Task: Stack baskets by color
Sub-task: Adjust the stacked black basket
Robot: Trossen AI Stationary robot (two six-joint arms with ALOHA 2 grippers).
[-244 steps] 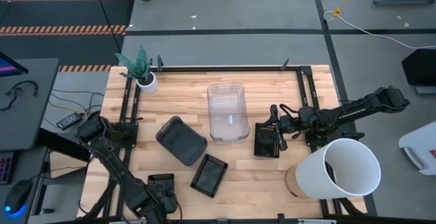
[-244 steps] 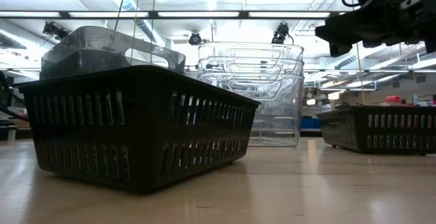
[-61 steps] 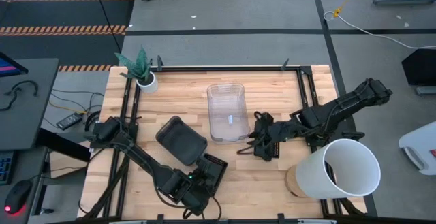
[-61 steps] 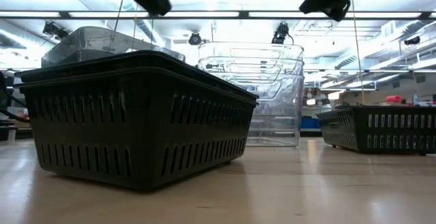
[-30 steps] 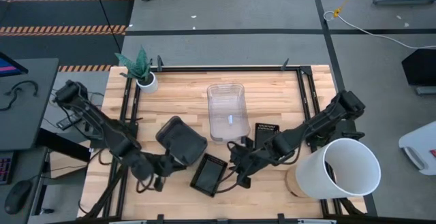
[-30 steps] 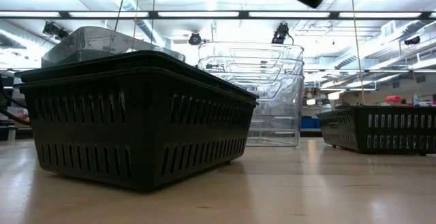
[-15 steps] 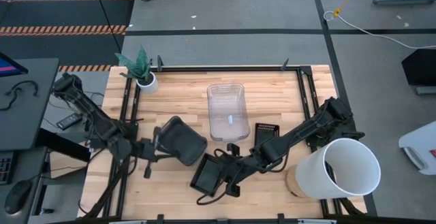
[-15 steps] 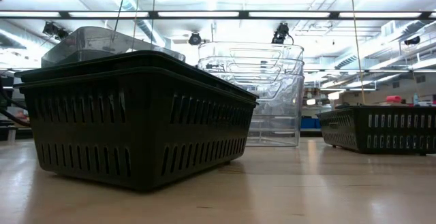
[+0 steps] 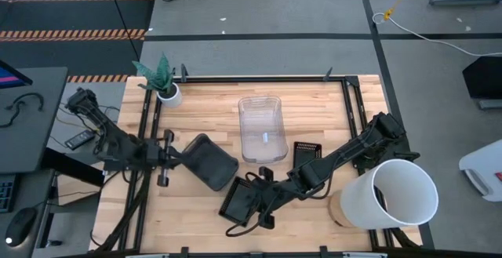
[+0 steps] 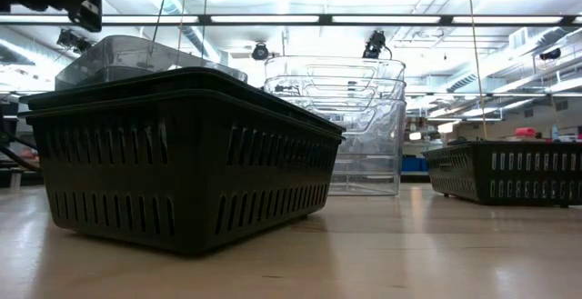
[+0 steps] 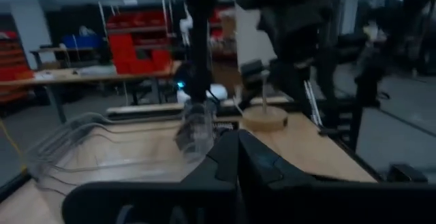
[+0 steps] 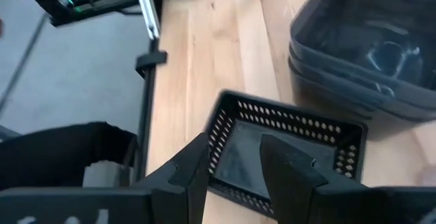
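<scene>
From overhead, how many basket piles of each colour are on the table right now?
Clear pile: 1
Smoky grey pile: 1
Black mesh: 2, the front mesh basket and the right mesh basket
Total: 4; baskets nested within each cannot be counted.

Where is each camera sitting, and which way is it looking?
High view: above, looking straight down; both arms, left gripper by the smoky grey basket.
Low view: table height, looking level across; black mesh basket fills it.
Left wrist view: looks across the clear baskets.
Right wrist view: open right gripper over that mesh basket, which the high view shares.
</scene>
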